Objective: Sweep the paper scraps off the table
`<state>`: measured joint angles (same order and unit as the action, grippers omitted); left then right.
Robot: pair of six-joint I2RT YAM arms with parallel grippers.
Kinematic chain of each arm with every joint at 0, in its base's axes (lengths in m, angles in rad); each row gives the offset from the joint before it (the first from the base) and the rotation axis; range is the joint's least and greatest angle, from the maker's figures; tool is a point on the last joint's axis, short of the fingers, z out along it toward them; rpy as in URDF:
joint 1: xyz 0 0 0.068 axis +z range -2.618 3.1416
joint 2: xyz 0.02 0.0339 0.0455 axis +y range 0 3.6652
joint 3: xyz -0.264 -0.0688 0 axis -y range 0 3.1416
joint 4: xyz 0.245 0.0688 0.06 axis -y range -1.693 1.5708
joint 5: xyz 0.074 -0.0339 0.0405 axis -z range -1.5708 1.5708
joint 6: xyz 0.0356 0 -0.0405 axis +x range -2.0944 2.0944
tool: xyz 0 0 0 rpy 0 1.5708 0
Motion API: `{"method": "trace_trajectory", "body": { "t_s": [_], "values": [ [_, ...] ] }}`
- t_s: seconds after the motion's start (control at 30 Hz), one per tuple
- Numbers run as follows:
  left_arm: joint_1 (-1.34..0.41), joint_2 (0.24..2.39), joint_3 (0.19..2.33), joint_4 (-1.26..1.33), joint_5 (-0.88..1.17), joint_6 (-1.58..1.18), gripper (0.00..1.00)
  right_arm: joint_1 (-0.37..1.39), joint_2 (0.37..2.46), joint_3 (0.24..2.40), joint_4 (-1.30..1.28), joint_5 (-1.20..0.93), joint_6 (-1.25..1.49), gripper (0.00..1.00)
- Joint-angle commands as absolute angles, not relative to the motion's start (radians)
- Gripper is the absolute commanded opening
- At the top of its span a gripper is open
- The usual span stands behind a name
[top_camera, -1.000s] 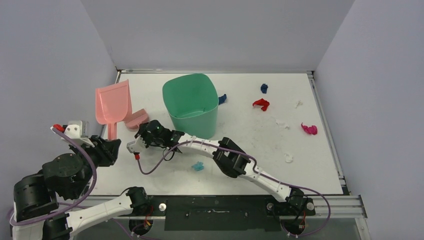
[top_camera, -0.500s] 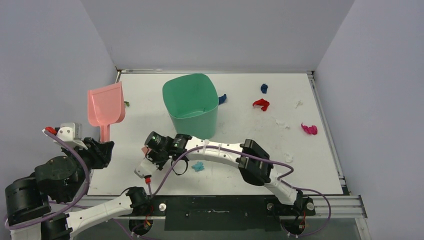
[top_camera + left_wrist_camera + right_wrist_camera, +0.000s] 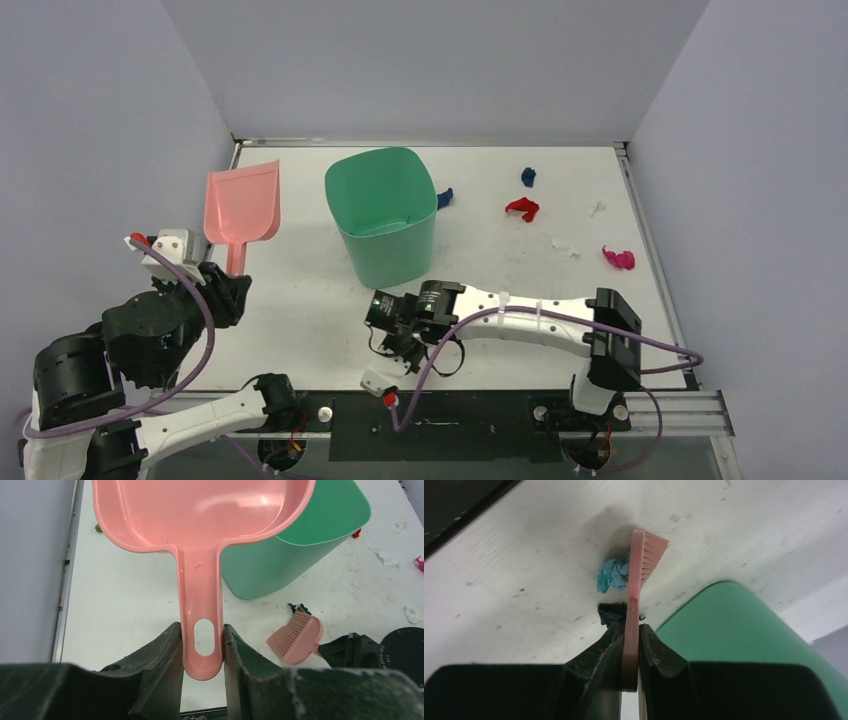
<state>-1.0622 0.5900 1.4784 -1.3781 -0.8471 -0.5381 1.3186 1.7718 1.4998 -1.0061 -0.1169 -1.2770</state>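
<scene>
- Left pincer is clamped on the pink dustpan, right pincer on the brush
- Paper scraps are scattered far right on the scuffed white worktop; a teal one is seen beside the brush
- It is enclosed by grey walls

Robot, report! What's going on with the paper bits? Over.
Left tool gripping dustpan. Right tool gripping brush, teal scrap right beside it. Green bin close by. Red scrap farther back.

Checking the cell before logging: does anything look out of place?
Only litter: red, blue and pink paper scraps lie loose on the table right of the upright green bin, with white shreds nearby. Nothing looks tipped or broken.
</scene>
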Motion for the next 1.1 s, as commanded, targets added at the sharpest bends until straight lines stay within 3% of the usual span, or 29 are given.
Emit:
{"method": "trace_trajectory", "body": {
  "t_s": [0.0,0.23,0.4,0.6,0.87,1.07],
  "values": [
    [-1.055,0.610,1.497,-1.303,-0.808,-0.532,0.00,1.329,1.612,1.374,-1.151,-0.084,-1.241,0.05],
    [-1.051,0.667,1.482,-1.300,-0.675,-0.502,0.00,1.223,1.371,1.174,-1.178,-0.005,-1.240,0.05],
    [-1.050,0.683,1.468,-1.221,-0.595,-0.445,0.00,1.093,1.267,1.275,-1.136,0.009,-1.167,0.05],
    [-1.050,0.713,1.476,-1.117,-0.562,-0.369,0.00,1.066,1.360,1.683,-1.239,-0.140,-0.850,0.05],
    [-1.051,0.860,1.596,-1.171,-0.543,-0.292,0.00,0.827,1.255,1.528,-1.387,-0.403,-0.762,0.05],
    [-1.050,0.881,1.582,-1.141,-0.545,-0.282,0.00,0.699,1.319,1.530,-1.394,-0.722,-0.647,0.05]
  ]
}}
